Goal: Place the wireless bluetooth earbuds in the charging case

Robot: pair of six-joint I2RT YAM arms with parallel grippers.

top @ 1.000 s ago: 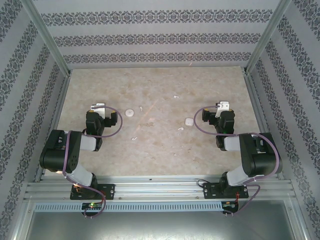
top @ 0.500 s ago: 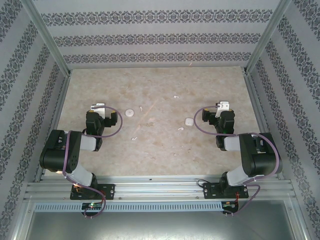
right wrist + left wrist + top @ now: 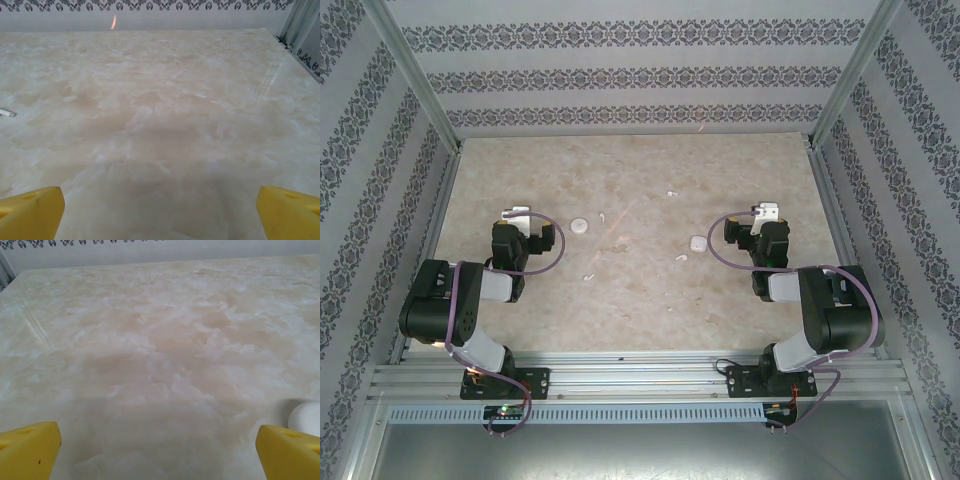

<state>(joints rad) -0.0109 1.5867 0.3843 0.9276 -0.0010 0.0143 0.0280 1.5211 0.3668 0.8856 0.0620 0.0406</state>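
Note:
Several tiny white earbuds lie scattered on the marble table: one (image 3: 603, 213) beside the round white case (image 3: 580, 226), one (image 3: 672, 192) farther back, one (image 3: 588, 274) nearer the front, and one (image 3: 680, 258) by the rounded-square white case (image 3: 697, 243). My left gripper (image 3: 517, 213) rests left of the round case, open and empty. In the left wrist view its yellow fingertips (image 3: 30, 450) stand wide apart, with the round case (image 3: 306, 417) at the right edge. My right gripper (image 3: 765, 211) sits right of the square case, open over bare table (image 3: 160, 215). An earbud (image 3: 7, 113) peeks in at the far left of the right wrist view.
Patterned walls and aluminium posts (image 3: 420, 100) close the table in on three sides. A metal rail (image 3: 640, 375) carries both arm bases at the near edge. Bare marble surface (image 3: 640, 160) stretches behind the cases.

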